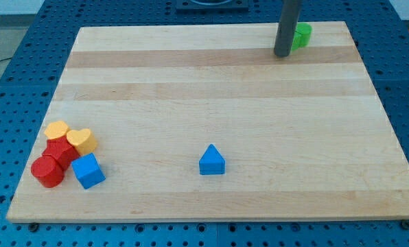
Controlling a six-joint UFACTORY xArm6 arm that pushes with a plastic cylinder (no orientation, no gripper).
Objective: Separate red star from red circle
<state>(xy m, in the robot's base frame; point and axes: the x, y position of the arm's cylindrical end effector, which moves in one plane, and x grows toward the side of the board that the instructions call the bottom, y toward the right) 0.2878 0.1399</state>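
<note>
The red star (60,151) and the red circle (47,171) lie touching in a cluster at the view's bottom left of the wooden board (211,96). The circle sits just below and left of the star. My tip (283,54) is far away at the view's top right, right beside a green block (301,35) that the rod partly hides.
Two yellow blocks press on the red star: a pentagon-like one (56,130) above it and a heart (82,140) to its right. A blue cube (88,171) touches the cluster on the right. A blue triangle (211,160) lies alone near the bottom middle.
</note>
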